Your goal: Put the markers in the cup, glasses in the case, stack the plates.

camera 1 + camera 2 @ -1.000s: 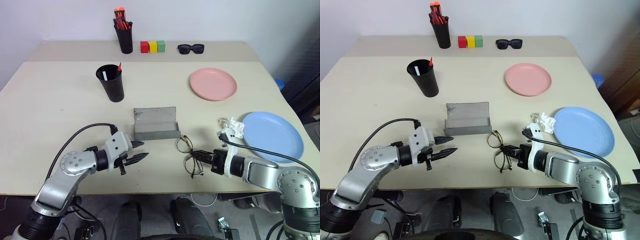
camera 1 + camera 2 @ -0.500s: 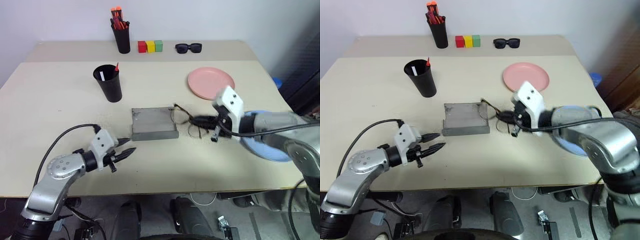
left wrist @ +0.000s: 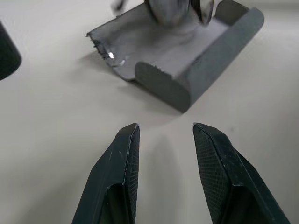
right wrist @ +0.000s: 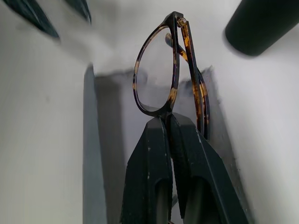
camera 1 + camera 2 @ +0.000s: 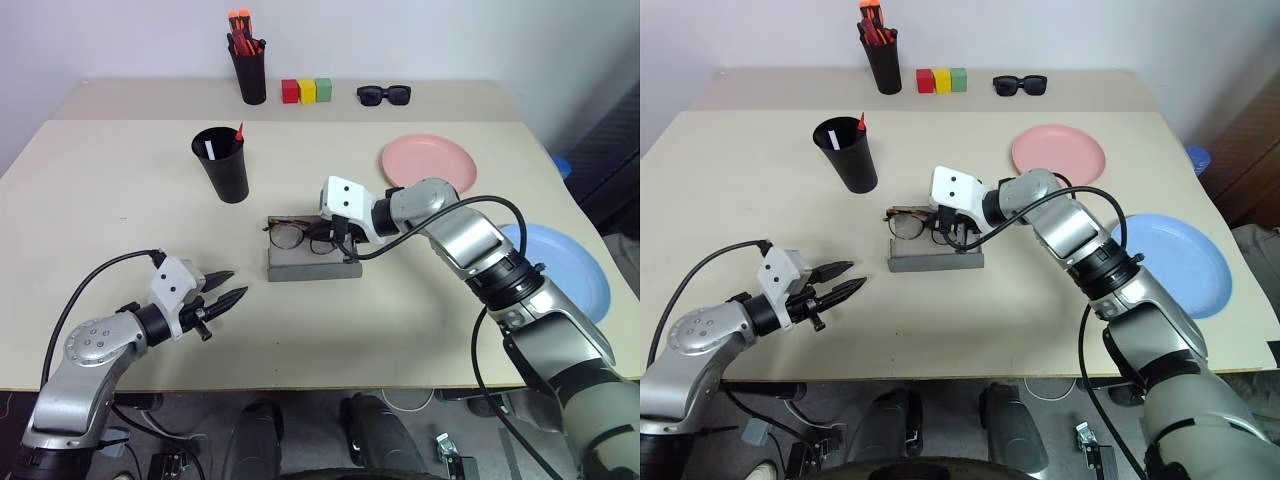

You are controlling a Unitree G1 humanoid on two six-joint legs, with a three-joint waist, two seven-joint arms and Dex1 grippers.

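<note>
My right arm has swung in from the surface's near edge to its middle, carrying the glasses with it. The right gripper has its jaws clamped on the frame, holding the glasses just over the open case, where a second ago they lay on the surface beside it. That step is nearly done. My left gripper, jaws apart and empty, has drifted left, away from the case.

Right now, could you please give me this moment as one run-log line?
right gripper: shut on glasses, over open case | left gripper: open, empty | markers: in cup | plates: unstacked
</note>
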